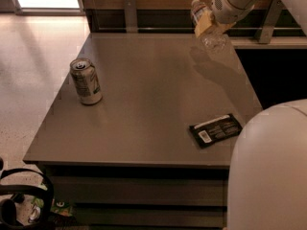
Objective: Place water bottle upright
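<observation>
Rotation is the step in hand, as I judge it. The water bottle [211, 40] hangs tilted over the far right corner of the worktop [158, 104], at about 1 o'clock, with its white cap [195, 4] leaning toward 11 and its clear base lowest. The tool [217, 19] sits at the labelled middle of the bottle. Since a bottle cannot rest at that lean alone, I take the tool to be pinching it.

To do this well, the wrist should roll until the cap points straight up. The base should then come down flat, and the grip should loosen only once the whole base bears on the surface. A light, ribbed bottle would probably tip if let go while leaning.

The right edge and the back edge are both near the bottle, so a spot moved in toward the centre is safer. There is wide bare room at the middle. The soda can [86, 80] stands well apart at 9 o'clock and the black packet [216, 131] lies flat at about 4 o'clock, so neither blocks the way.
</observation>
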You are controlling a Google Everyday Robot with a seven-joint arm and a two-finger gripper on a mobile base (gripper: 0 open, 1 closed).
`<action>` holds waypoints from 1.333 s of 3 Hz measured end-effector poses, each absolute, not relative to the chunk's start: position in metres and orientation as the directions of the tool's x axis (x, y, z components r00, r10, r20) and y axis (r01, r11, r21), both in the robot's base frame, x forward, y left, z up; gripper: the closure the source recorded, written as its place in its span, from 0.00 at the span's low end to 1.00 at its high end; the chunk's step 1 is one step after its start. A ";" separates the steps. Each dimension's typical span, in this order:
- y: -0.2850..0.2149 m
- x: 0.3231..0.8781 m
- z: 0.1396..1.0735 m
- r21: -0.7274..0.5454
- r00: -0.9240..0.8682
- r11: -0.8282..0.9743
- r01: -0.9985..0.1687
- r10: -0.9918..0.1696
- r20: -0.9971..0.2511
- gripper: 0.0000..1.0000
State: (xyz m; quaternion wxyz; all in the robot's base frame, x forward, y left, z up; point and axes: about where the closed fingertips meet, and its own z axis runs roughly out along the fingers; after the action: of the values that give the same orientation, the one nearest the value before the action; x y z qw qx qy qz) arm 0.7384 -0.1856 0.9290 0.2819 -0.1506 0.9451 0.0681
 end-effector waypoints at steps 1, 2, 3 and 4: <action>-0.184 0.746 0.947 0.026 -0.680 0.883 -0.468 -0.341 -0.649 1.00; -0.184 0.754 0.950 0.033 -0.559 0.808 -0.588 -0.377 -0.738 1.00; -0.179 0.752 0.949 -0.007 -0.509 0.770 -0.638 -0.429 -0.746 1.00; -0.179 0.753 0.949 -0.008 -0.510 0.770 -0.637 -0.430 -0.744 1.00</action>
State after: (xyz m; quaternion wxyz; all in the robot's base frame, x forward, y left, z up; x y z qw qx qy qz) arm 0.7526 -0.1792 0.9488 0.3848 -0.3109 0.8586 0.1345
